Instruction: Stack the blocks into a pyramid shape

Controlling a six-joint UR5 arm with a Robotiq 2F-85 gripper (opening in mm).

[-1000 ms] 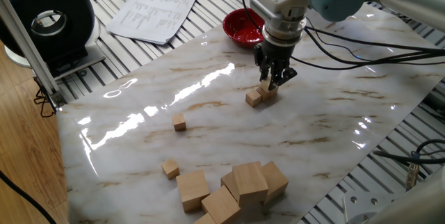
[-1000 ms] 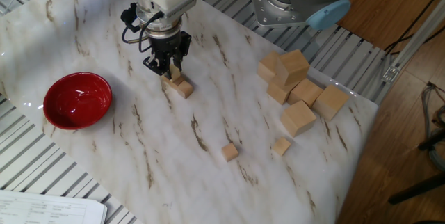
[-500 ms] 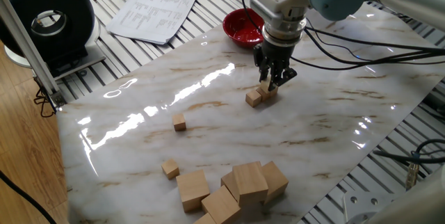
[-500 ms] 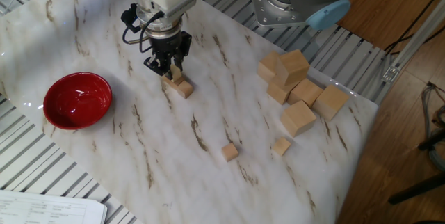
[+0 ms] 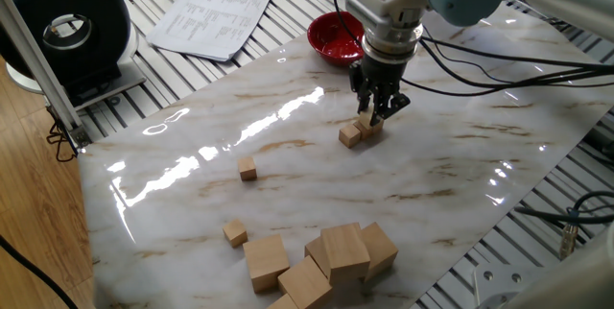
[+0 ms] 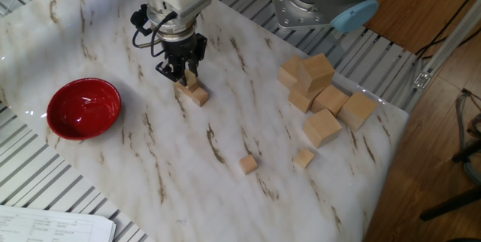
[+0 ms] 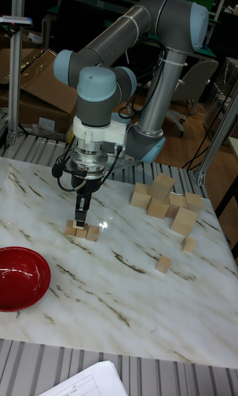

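Table [image 5: 451, 170]: white marble-pattern top. Arm [image 7: 132, 32]: grey UR5, reaching down over the row. Paper [image 5: 211, 13]: printed sheets, off the table's far corner. Bowl [image 6: 83, 108]: red, near the table edge. Large cubes [image 6: 319, 95]: light wood, heaped at one corner. Gripper [image 7: 79, 223]: fingers closed on a small block held atop the row. Row [image 7: 82, 231]: three small blocks touching, side by side. Loose blocks [image 6: 248, 164]: two, apart, near the heap.

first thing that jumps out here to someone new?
The gripper planted down on a short row of small blocks mid-table. Then the red bowl near the table edge and the pile of larger wood cubes on the far side, two small blocks loose near it.
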